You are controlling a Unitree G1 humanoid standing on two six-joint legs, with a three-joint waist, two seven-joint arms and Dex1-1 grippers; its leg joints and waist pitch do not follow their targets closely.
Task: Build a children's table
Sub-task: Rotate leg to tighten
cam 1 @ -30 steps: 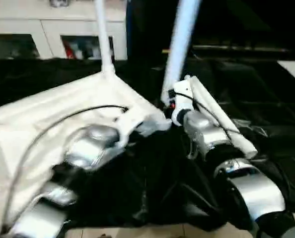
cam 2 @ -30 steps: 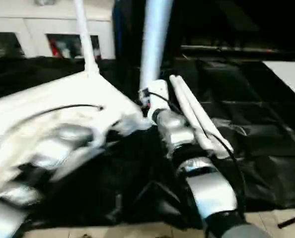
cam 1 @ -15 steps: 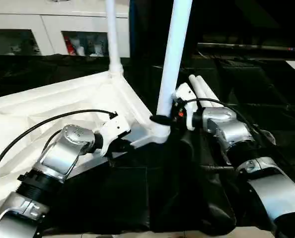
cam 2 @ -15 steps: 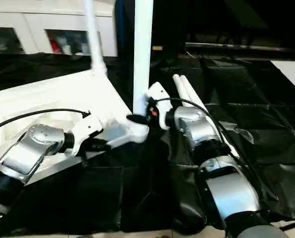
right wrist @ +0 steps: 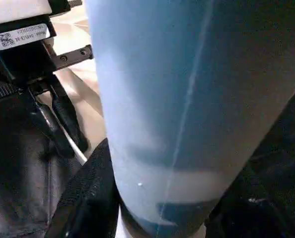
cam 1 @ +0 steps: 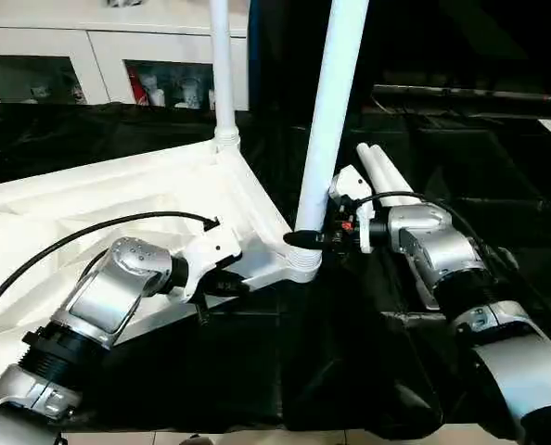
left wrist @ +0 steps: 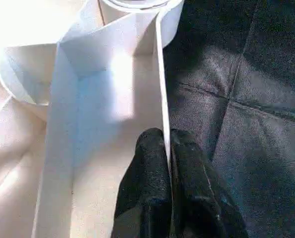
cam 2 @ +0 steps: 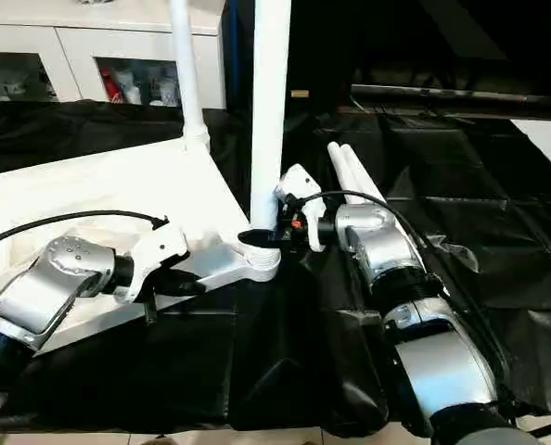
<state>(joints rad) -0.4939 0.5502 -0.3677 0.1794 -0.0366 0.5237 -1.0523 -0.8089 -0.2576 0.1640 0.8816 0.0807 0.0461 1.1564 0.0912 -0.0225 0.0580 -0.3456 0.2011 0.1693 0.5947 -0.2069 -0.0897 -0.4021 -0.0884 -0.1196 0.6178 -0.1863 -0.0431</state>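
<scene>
White label (right wrist: 21,35) on left gripper (right wrist: 58,124) — QR code, print unreadable.

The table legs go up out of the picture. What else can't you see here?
- Upright legs: tops cut off by the head views' upper edge.
- Table top: far corners cut off at the left edge, so any other legs there can't be told.
- Spare legs: lower ends hidden behind the right arm.

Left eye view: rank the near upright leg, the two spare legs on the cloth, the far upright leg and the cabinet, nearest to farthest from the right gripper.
1. Near leg: gripped by the right gripper, at its base.
2. Spare legs: just beyond that arm's wrist.
3. Far leg: at the top's far corner.
4. Cabinet: at the back.
</scene>
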